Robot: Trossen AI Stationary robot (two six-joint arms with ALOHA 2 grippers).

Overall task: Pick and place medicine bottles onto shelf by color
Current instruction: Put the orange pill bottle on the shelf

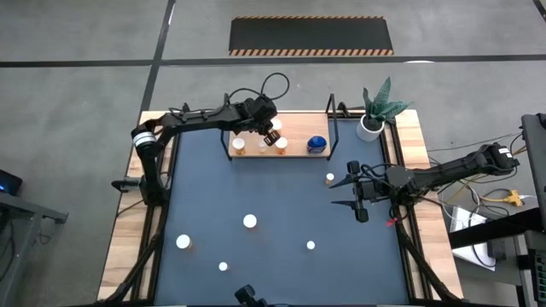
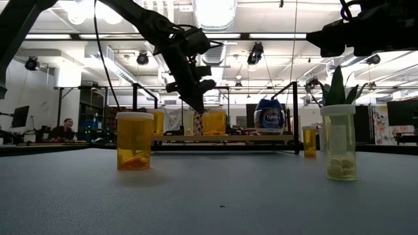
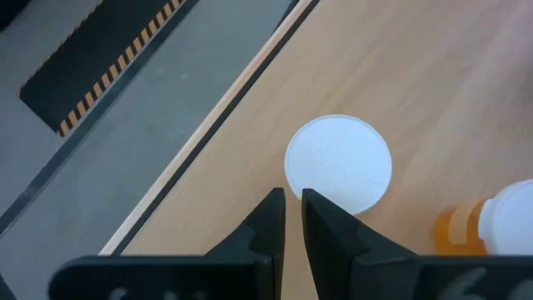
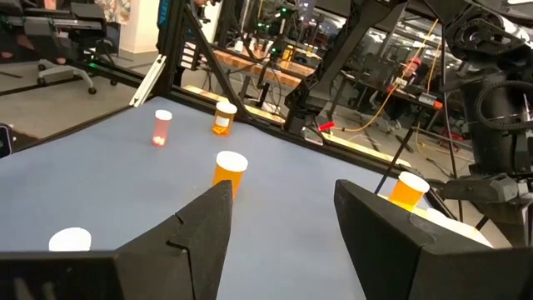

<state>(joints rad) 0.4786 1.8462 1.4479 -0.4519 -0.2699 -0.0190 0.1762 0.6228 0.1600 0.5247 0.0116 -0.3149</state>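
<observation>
The light-wood shelf (image 1: 294, 135) stands at the mat's far edge. On it are orange bottles with white caps (image 1: 239, 146) (image 1: 281, 143) and a blue bottle (image 1: 316, 144) (image 2: 269, 117). My left gripper (image 1: 271, 134) (image 3: 291, 204) is shut over the shelf, pointing slantwise down, its tips at the edge of one bottle's white cap (image 3: 339, 162). A further orange bottle (image 3: 491, 225) stands beside that. Several bottles (image 1: 249, 222) (image 1: 183, 242) (image 1: 329, 178) stand upright on the blue mat. My right gripper (image 1: 357, 198) (image 4: 283, 225) waits open at the mat's right side. My left gripper has its shut fingertips (image 3: 310, 200) right at the near rim of the white cap (image 3: 321, 193) of a bottle standing upright on the shelf. It comes slanting down from above. Whether the fingers touch the cap, I cannot tell.
Black wire frames (image 1: 334, 115) rise at the shelf's ends. A white plant pot (image 1: 369, 126) stands at the far right corner. More bottles (image 1: 223, 267) (image 1: 310, 246) stand near the mat's front edge, with bare mat between them.
</observation>
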